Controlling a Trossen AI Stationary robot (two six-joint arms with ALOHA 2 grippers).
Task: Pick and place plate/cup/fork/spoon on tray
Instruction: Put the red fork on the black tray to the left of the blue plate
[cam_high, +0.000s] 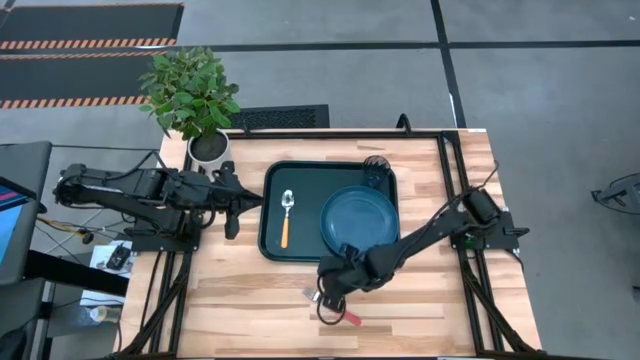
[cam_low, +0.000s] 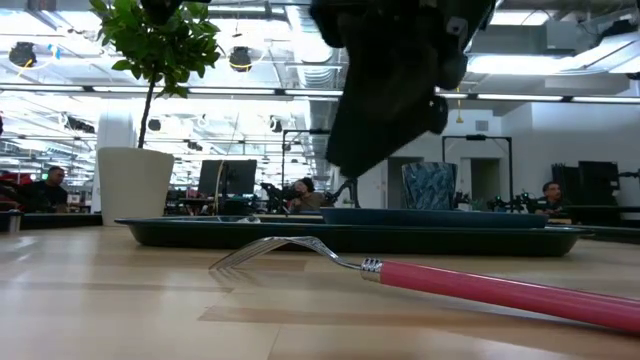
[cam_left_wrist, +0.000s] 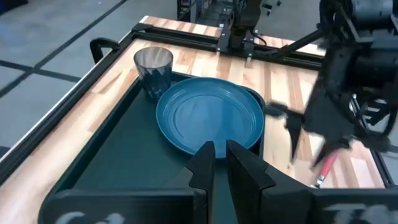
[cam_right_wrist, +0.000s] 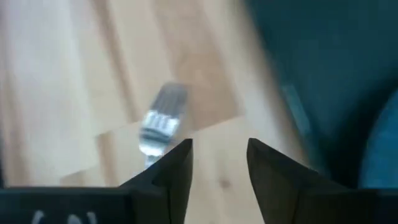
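The dark green tray (cam_high: 300, 180) lies mid-table. On it are the blue plate (cam_high: 358, 220), the dark cup (cam_high: 376, 170) at its far right corner, and the orange-handled spoon (cam_high: 286, 218) at its left. The fork (cam_low: 400, 275) lies flat on the wood in front of the tray, its tines (cam_right_wrist: 160, 124) curving down and its red-pink handle (cam_high: 350, 318) toward the near edge. My right gripper (cam_right_wrist: 219, 155) hovers open just above the fork's tine end (cam_high: 322, 298), touching nothing. My left gripper (cam_left_wrist: 219, 155) is shut and empty, level at the tray's left side (cam_high: 255, 200).
A potted plant (cam_high: 195, 100) in a white pot (cam_low: 133, 185) stands at the table's far left corner. Black frame rails (cam_high: 450, 180) run along the table's sides. Bare wood lies in front of the tray. People sit in the room behind.
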